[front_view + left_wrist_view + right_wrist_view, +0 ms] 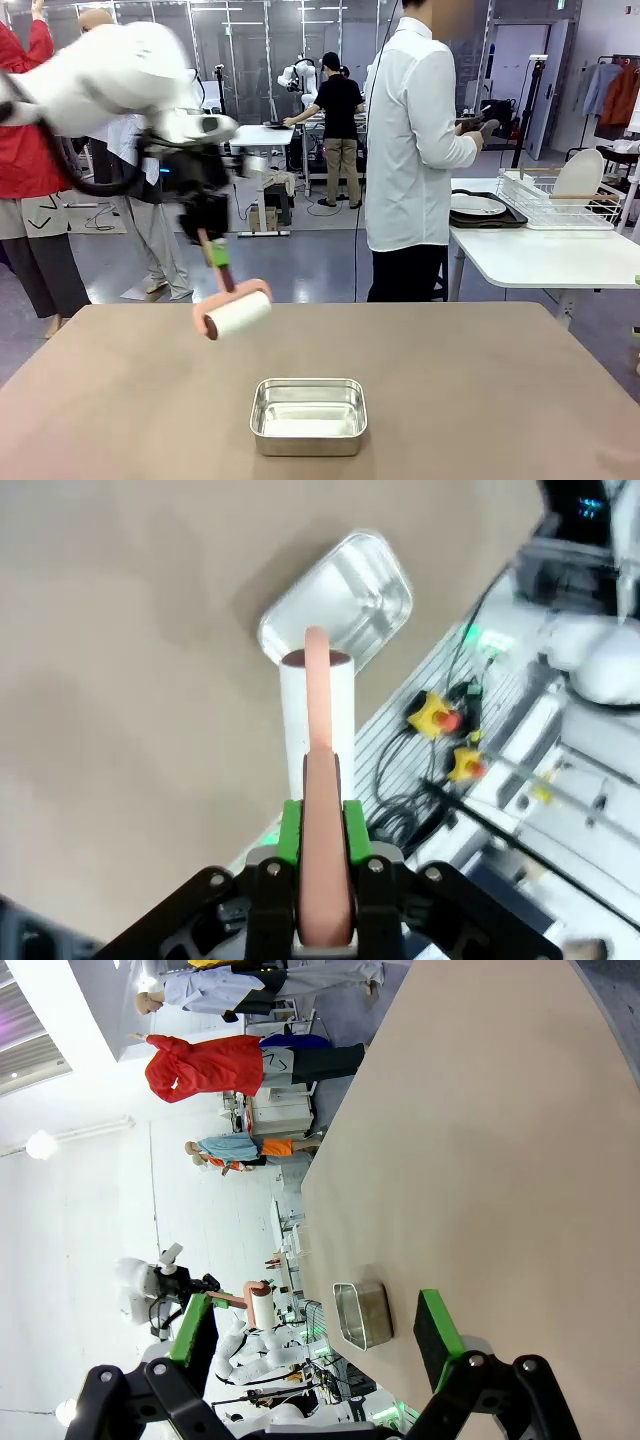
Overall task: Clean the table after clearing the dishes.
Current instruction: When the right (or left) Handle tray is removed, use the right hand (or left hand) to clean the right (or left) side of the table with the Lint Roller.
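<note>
My left gripper [214,250] is shut on the pink handle of a lint roller [236,311]. Its white roll hangs well above the far left part of the taupe table [480,400]; it does not touch. In the left wrist view the green pads [290,832] clamp the handle [325,880], and the roll [318,715] points toward the steel pan [338,600]. My right gripper [315,1335] is open and holds nothing, beside the table [480,1160]. A white plate on a dark tray [478,205], one of the dishes, lies on the white side table.
A small steel pan [308,415] stands near the table's front middle, also seen as the pan [362,1315]. A person in a white shirt [410,150] stands at the far side, turned toward the side table with its wire rack [560,200].
</note>
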{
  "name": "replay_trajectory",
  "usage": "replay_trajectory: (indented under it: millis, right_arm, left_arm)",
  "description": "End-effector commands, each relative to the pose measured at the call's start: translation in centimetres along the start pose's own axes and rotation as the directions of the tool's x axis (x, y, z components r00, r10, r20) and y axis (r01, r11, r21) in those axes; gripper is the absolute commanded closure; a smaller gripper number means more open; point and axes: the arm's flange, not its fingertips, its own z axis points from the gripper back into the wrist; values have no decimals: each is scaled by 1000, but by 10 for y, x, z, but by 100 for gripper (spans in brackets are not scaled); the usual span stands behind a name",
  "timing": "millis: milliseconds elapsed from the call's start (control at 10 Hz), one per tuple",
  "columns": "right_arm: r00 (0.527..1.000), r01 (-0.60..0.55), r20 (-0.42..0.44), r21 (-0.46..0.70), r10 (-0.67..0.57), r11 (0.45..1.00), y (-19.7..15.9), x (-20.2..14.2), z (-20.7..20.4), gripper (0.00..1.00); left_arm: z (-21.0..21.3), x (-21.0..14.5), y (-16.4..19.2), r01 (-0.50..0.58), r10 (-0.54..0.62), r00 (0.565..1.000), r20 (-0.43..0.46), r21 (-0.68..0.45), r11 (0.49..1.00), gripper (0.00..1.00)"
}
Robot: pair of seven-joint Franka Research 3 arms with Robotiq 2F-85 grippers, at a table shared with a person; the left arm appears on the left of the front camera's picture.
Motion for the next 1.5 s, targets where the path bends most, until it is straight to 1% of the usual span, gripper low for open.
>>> replay_trajectory:
  millis: [0,100,200,300,400,500,600,1100,1200,1300,1400]
  right_arm:
    - [1000,-19,-11,1,19,1000,1,-3,1,0]
    - [1000,-19,-11,1,19,1000,1,-3,1,0]
    - [1000,-19,-11,1,19,1000,1,-3,1,0]
    - [1000,-19,-11,1,19,1000,1,-3,1,0]
    - [1000,-19,-11,1,19,1000,1,-3,1,0]
    - [1000,-19,-11,1,19,1000,1,-3,1,0]
    - [1000,-19,-11,1,19,1000,1,-3,1,0]
    - [1000,-19,-11,1,19,1000,1,-3,1,0]
    - [1000,-19,-11,1,19,1000,1,-3,1,0]
    - [1000,-19,-11,1,19,1000,1,-3,1,0]
    - [1000,-19,-11,1,19,1000,1,-3,1,0]
  left_arm:
    - [-49,-32,47,-377,450,825,342,-260,889,87]
    - [-61,-37,62,-364,459,800,386,-295,883,87]
    - [-71,-38,73,-364,455,777,435,-279,888,87]
    - [-82,-38,80,-363,435,773,461,-241,900,87]
    - [-95,-34,84,-365,409,780,473,-187,912,87]
    - [-104,-26,80,-317,334,834,439,-115,942,87]
    - [-83,-39,107,-399,476,779,408,-263,879,87]
    - [-83,-39,107,-399,476,779,408,-263,879,87]
    - [-89,-40,111,-399,469,775,423,-246,883,80]
    - [-100,-14,132,-360,426,805,414,-231,904,80]
    - [-102,-9,146,-353,437,825,359,-277,894,80]
